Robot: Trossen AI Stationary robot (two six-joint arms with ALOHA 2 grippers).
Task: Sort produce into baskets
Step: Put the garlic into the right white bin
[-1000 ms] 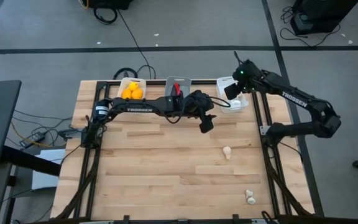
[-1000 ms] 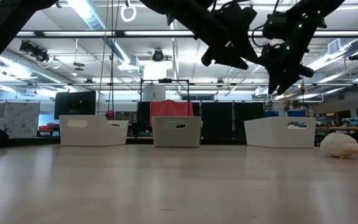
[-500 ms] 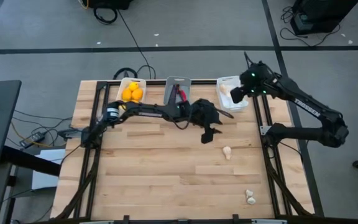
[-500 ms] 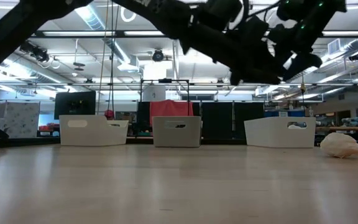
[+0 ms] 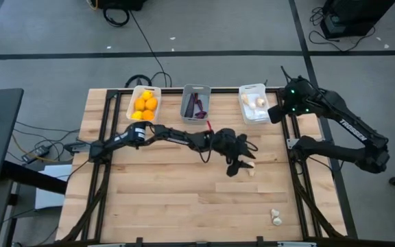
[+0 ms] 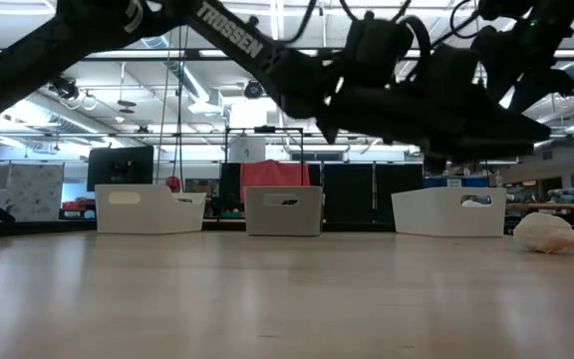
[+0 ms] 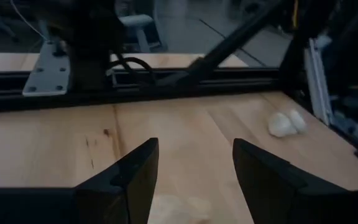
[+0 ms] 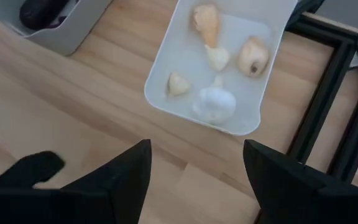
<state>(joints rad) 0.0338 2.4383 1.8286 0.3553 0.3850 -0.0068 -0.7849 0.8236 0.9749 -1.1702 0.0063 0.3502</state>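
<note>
Left gripper (image 5: 241, 167) hangs well above the table (image 5: 156, 199) with its two dark fingers (image 7: 132, 180) spread apart and nothing between them, directly over a whitish garlic bulb (image 5: 251, 169) that shows pale at the fingers' base in the left wrist view. Taking that bulb as the landmark, a second garlic piece (image 5: 276, 217) lies well apart from it toward the table's near right corner, and it also shows beyond the fingers in the left wrist view. Behind the bulb, along the far edge, stand the three baskets: the right white basket (image 5: 254, 103) holding several garlic pieces (image 8: 216, 102), the grey basket (image 5: 196, 102) to its left with dark purple pieces (image 5: 197, 106), and the left white basket (image 5: 144, 103) farthest off with orange-yellow fruits (image 5: 145, 104). Right gripper (image 5: 277, 114) hovers by the right edge of the right white basket, fingers parted and empty, looking down on that basket's contents.
</note>
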